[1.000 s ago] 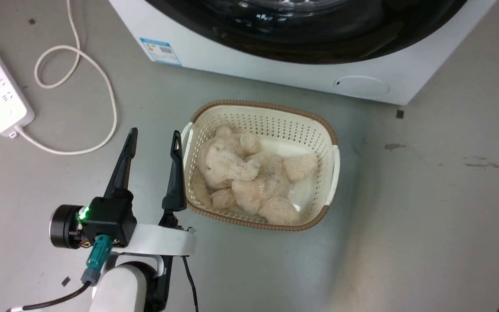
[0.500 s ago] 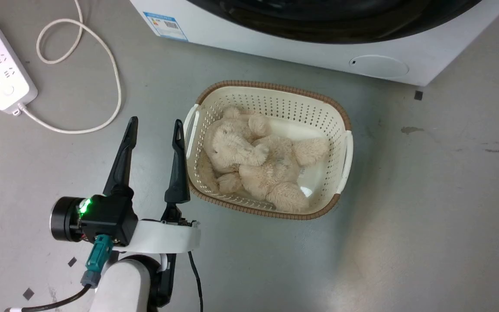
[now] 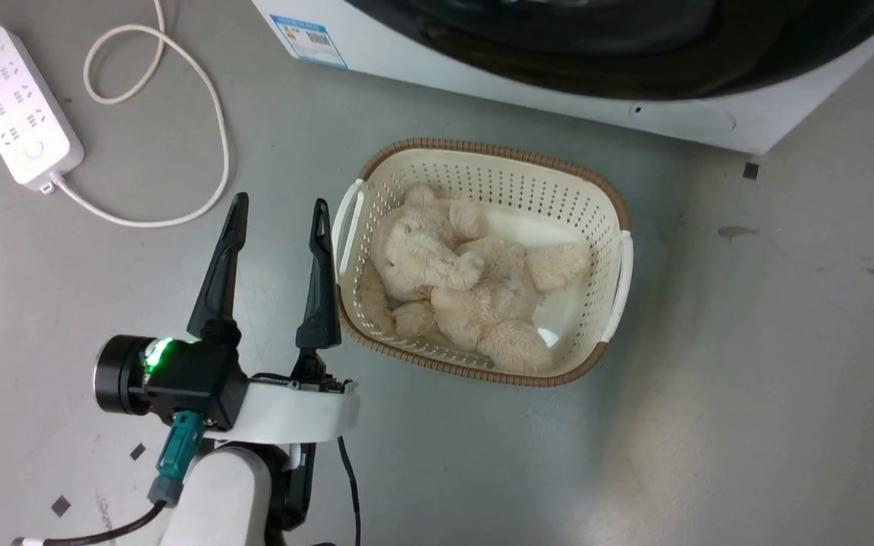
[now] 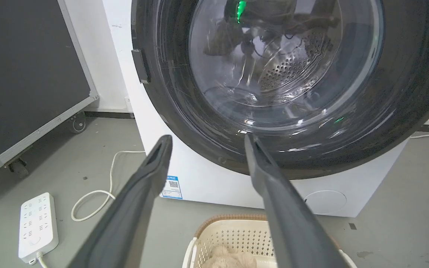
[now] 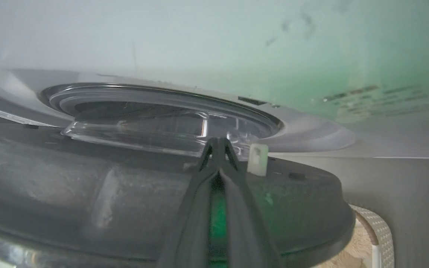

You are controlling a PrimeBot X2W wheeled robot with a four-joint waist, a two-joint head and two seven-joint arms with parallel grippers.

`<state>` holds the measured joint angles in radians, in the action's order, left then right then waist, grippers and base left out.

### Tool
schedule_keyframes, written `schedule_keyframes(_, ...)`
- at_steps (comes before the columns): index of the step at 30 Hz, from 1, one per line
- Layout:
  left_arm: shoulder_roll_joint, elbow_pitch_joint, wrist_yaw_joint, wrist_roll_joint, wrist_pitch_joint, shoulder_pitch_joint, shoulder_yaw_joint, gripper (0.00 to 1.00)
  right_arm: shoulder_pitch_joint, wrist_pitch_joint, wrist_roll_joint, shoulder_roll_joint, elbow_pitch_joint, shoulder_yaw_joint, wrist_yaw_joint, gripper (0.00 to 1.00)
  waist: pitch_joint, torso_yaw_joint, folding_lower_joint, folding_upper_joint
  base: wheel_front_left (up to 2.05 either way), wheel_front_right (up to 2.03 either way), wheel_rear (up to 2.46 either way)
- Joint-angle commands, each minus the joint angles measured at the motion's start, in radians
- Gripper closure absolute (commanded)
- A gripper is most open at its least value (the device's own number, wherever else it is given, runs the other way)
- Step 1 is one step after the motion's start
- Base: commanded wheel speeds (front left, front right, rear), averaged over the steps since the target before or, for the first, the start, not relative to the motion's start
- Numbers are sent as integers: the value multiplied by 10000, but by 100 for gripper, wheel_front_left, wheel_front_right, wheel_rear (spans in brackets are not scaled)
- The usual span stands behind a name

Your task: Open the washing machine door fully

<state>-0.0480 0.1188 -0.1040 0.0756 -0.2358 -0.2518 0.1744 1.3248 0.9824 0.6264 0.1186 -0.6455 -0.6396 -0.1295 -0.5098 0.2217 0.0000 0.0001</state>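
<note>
My left gripper (image 3: 280,201) is held level, well above the grey floor, its two fingers spread wide with nothing between them, the nearer one, in the head view, just beside the left rim of the cream basket (image 3: 498,145). A beige plush toy (image 3: 467,288) lies curled inside it. Off to my left sit a white power strip (image 3: 16,102) and its looping cable (image 3: 213,121).

Looking along those open fingers from the left wrist, the washing machine door (image 4: 285,74) faces me: a wide black rim, clear glass in the middle, the perforated drum showing through it. The washing machine (image 4: 199,186) is the white box behind, a blue sticker (image 4: 172,187) low on its front. From the head, it runs across the top, behind the basket.

On the other side, my right gripper (image 5: 218,141) has its fingers pressed together, holding nothing. From the right wrist view they lie over the door's grey inner face, tips at the foot of the glass bowl, and a small white latch piece (image 5: 258,160) is just beside them. Whether they touch the door I cannot tell.
</note>
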Motion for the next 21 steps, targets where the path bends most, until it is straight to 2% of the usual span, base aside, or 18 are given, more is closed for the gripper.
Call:
schedule_keyframes(1,-20,-19,-67,94,-101,-166,17,0,-36,292,188,-337,-52,-5,-12,100,95,-23,0,-1,0,0,0)
schedule_keyframes(7,-21,-399,101,304,-226,-97,176,0,-984,1515,584,-566,579,-132,-12,100,655,-87,0,-1,0,0,0)
schedule_keyframes(10,-22,-886,117,937,-260,125,222,0,-1631,2005,927,-647,890,-135,-12,100,1037,-158,0,-1,0,0,0)
schedule_keyframes(12,-51,-1127,223,951,-260,161,225,0,-2160,2217,1176,-671,1029,4,-12,100,1334,-206,0,-1,0,0,0)
schedule_keyframes(16,-61,-1449,357,964,-260,294,174,0,-3230,2402,2149,-679,997,963,-12,100,1852,-254,0,-1,0,0,0)
schedule_keyframes(21,-64,-1730,474,964,-260,635,190,0,-4717,2120,3809,-681,1081,2535,-12,100,2535,-226,0,-1,0,0,0)
